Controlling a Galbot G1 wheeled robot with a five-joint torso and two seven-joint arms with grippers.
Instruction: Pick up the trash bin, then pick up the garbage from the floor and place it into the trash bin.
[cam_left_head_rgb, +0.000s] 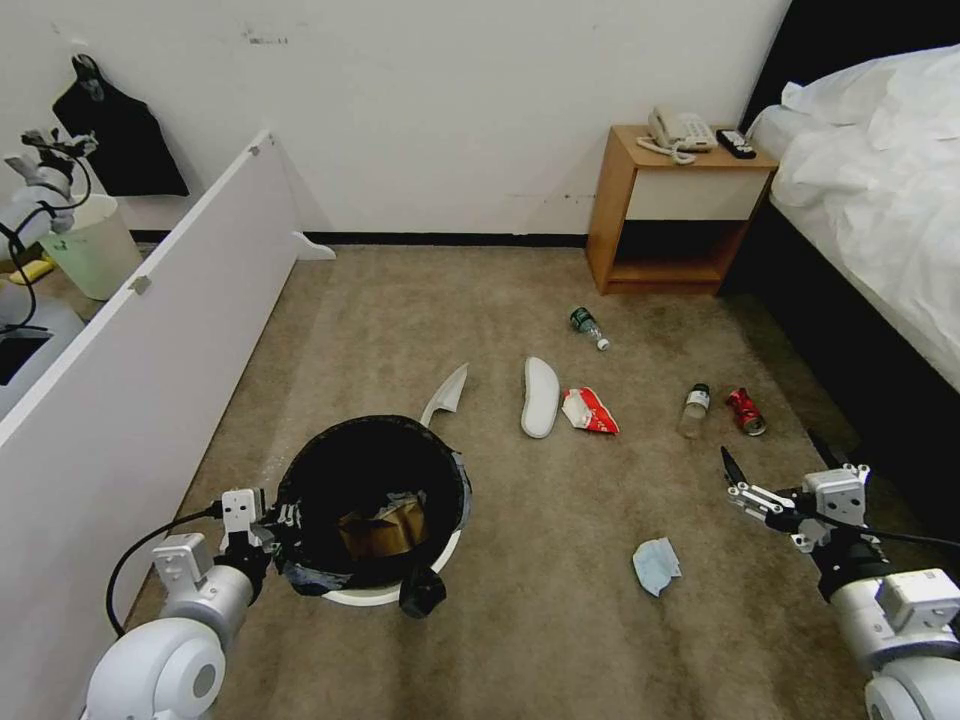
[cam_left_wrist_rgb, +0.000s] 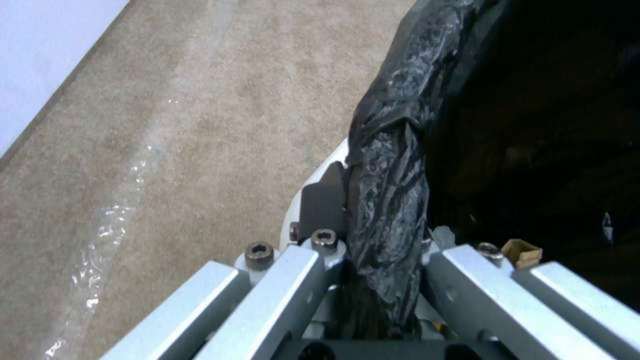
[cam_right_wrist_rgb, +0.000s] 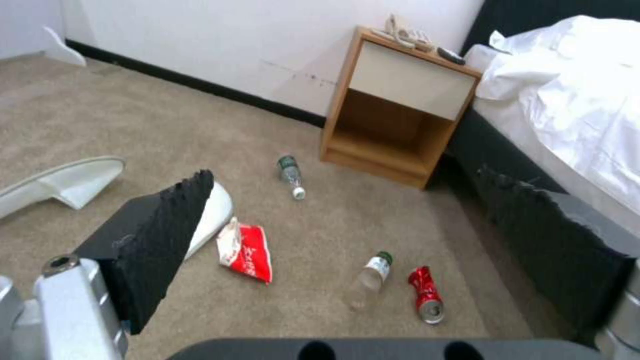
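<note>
The left gripper is clamped on the near-left rim of the trash bin; in the left wrist view one of its fingers lies outside the white wall and the other inside, with the folded black bag pinched between them. A brown cardboard scrap lies inside the bin. The right gripper hovers above the floor with its fingers spread wide and empty. Just beyond them lie a red can and a small plastic bottle; a light-blue wad lies nearer the robot.
</note>
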